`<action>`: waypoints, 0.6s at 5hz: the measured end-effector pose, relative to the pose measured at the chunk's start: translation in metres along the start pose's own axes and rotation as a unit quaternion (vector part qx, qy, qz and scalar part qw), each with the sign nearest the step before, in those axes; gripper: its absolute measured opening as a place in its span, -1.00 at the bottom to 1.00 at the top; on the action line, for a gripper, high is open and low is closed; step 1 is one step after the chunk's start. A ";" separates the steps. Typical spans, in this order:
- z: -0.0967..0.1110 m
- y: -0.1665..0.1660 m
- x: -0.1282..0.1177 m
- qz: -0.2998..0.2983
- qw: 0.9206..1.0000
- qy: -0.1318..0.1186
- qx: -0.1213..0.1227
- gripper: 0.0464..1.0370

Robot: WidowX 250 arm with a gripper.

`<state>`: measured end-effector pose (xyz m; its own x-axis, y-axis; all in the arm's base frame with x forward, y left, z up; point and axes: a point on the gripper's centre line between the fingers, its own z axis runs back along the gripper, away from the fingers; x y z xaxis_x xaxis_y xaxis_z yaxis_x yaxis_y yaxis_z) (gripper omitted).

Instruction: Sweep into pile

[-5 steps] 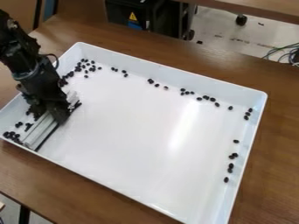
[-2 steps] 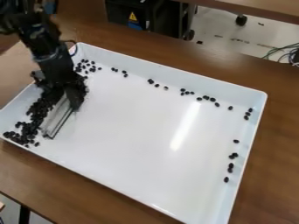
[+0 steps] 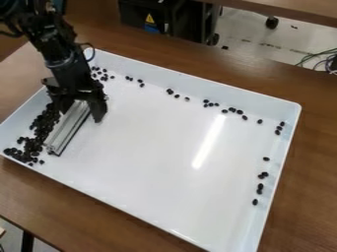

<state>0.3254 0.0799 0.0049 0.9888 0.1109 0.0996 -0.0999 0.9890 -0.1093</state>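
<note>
Here on the left we have dark beans [image 3: 43, 125] banked inside the white tray [image 3: 158, 192], then the grey metal bar [image 3: 68, 129] lying just beside them, our black gripper [image 3: 80, 115] wide open over its upper end, and stray beans [image 3: 232, 110] dotting the far and right sides!

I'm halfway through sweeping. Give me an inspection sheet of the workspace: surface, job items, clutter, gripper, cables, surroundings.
Surface: brown wooden table under a white rectangular tray; bright glare streak on the tray floor.
Job items: dark beans heaped along the tray's left side, others strewn by the far and right walls; grooved metal bar lies slanted beside the heap.
Clutter: small dark bit beyond the table's far edge.
Gripper: in the tray's upper left, fingers apart astride the bar's upper end.
Cables: thin tangle at far right; loop near the wrist.
Surroundings: black equipment with a yellow warning triangle; caster on the floor.
</note>
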 end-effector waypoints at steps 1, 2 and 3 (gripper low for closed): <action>0.009 -0.011 -0.003 0.001 1.000 0.006 0.008 0.93; 0.032 -0.039 -0.005 -0.030 0.998 0.028 0.046 0.93; 0.064 -0.062 0.002 -0.051 0.990 0.064 0.118 0.93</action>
<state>0.3267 0.0253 0.0748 0.9995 0.0112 -0.0302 -0.0072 0.9914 0.1310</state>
